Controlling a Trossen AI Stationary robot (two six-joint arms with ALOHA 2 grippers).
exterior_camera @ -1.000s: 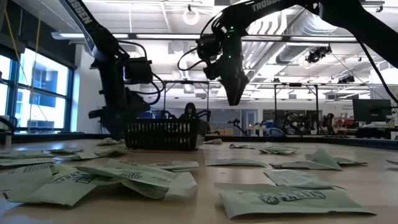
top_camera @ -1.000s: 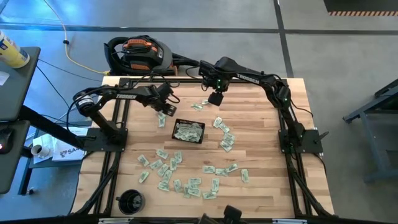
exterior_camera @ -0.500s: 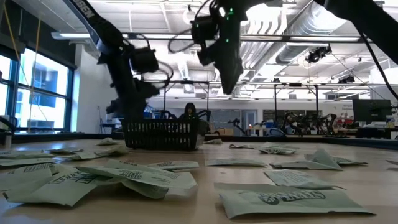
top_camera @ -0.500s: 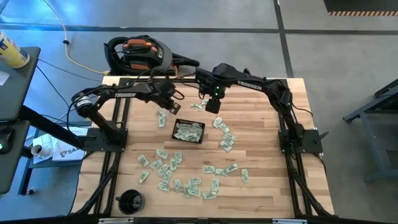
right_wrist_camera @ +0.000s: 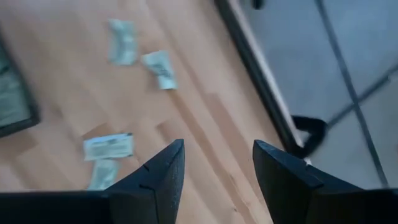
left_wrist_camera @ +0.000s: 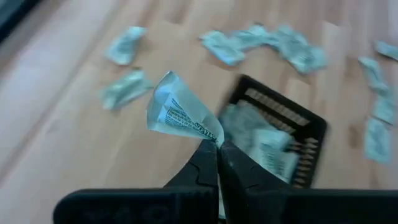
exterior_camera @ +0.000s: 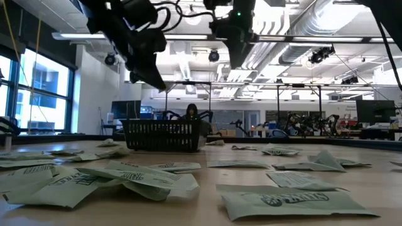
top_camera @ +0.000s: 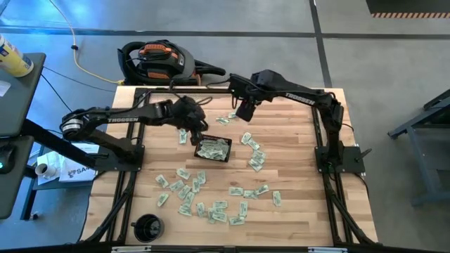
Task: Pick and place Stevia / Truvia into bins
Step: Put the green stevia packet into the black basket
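- Just beside the black mesh bin (top_camera: 213, 149), at its left end, the left hand (top_camera: 197, 135) hangs above the counter (top_camera: 295, 176), pinching one Stevia sachet (left_wrist_camera: 180, 116).
- Farther back, the right hand (top_camera: 244, 112) hovers with fingers (right_wrist_camera: 155, 177) spread apart, empty.
- Loose sachets (top_camera: 211, 204) lie scattered on the counter; several lie in the bin.

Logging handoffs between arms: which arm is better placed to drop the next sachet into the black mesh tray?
The left. Its gripper is shut on a pale green paper sachet beside the black mesh tray. The right gripper is open, empty, near the table's far edge.
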